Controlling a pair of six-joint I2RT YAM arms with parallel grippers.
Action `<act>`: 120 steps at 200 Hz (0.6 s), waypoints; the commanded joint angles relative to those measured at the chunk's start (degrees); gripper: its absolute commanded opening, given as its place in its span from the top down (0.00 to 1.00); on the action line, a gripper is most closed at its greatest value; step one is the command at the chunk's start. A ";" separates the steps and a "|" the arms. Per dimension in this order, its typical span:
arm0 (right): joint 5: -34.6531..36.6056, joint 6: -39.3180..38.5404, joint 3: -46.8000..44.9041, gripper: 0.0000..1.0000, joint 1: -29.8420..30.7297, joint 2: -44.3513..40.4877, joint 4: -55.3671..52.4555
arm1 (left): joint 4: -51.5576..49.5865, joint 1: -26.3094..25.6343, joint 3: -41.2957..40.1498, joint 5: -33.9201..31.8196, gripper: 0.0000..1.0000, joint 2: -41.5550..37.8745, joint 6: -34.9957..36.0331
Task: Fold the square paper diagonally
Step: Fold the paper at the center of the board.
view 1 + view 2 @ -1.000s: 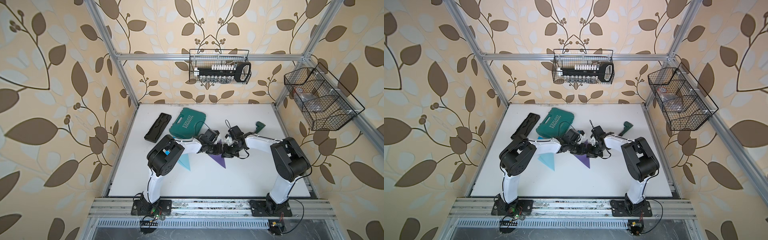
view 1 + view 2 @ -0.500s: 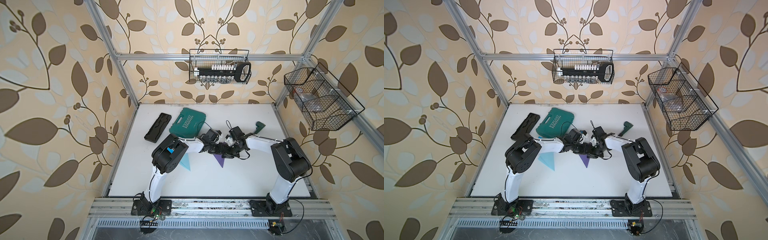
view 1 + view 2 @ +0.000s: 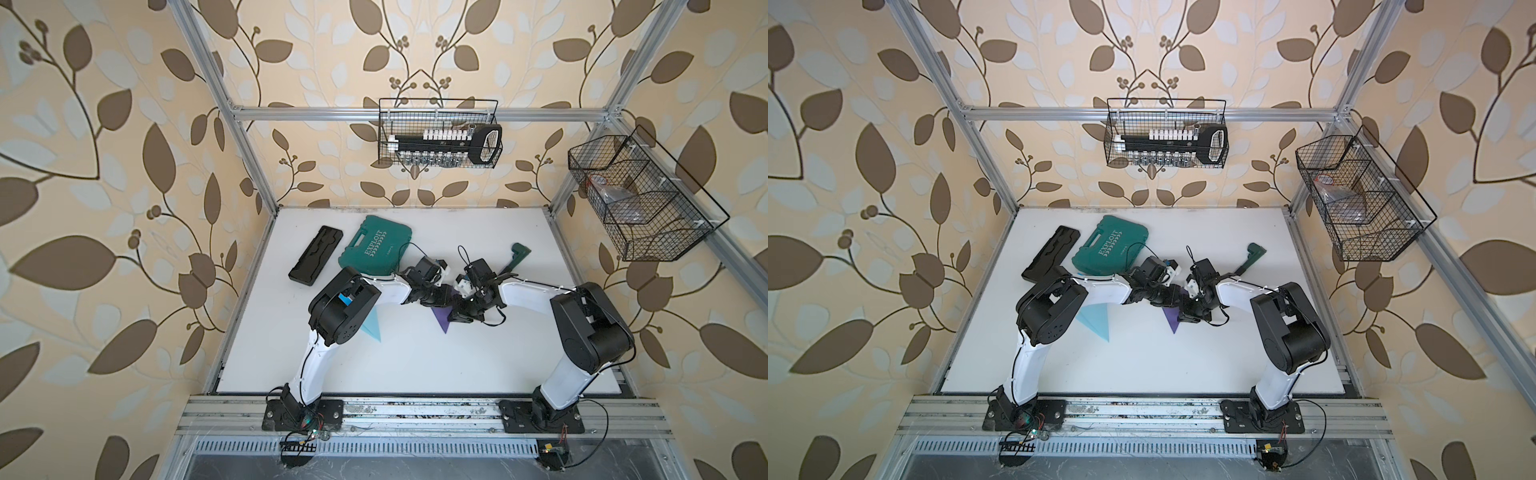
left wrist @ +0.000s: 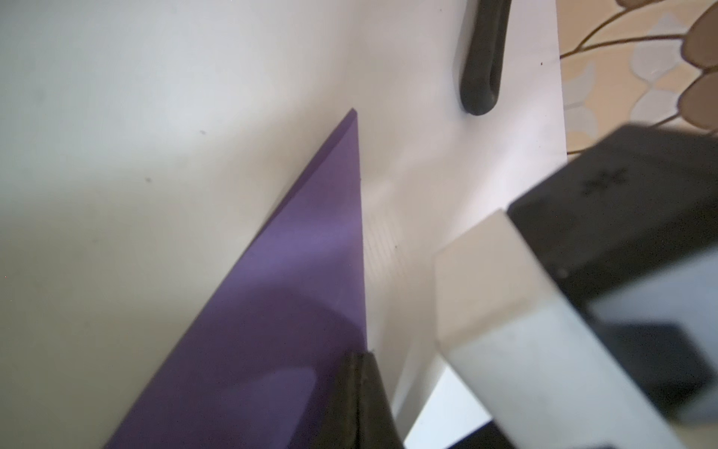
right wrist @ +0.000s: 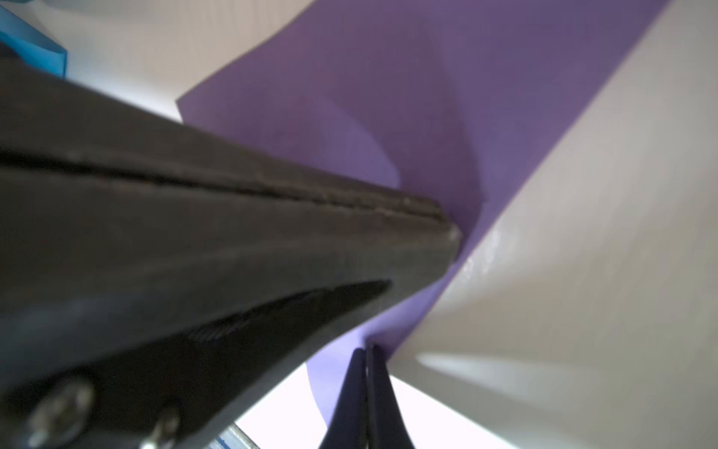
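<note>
Creasing stage, I reckon: the purple paper is already a two-layer triangle with a sharp corner, lying mid-worktop between the arms. Left tool and right tool are both pinched closed with nothing between them, tips on its long edge. The next move probably needs firm, even pressure along that edge. The sheet is thin and matte, the surface under it smooth and white.

Paper at the table centre, beneath my left tool and right tool; second paper to its left; case and tray behind that.
</note>
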 commanded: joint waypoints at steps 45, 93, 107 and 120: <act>-0.23 -0.46 -5.14 1.00 2.62 -1.95 -1.37 | -2.68 0.23 1.36 -2.91 1.00 3.07 0.72; -1.66 -1.24 -4.77 1.00 3.16 -5.98 -2.78 | -3.32 0.25 1.53 -2.92 1.00 2.99 1.31; -1.46 -1.51 -4.45 1.00 3.04 -7.25 -2.77 | -2.85 0.23 1.54 -2.35 1.00 2.64 1.50; -1.47 -0.98 -4.95 1.00 1.60 -9.75 -1.38 | -2.38 0.22 1.46 -1.94 1.00 1.61 2.11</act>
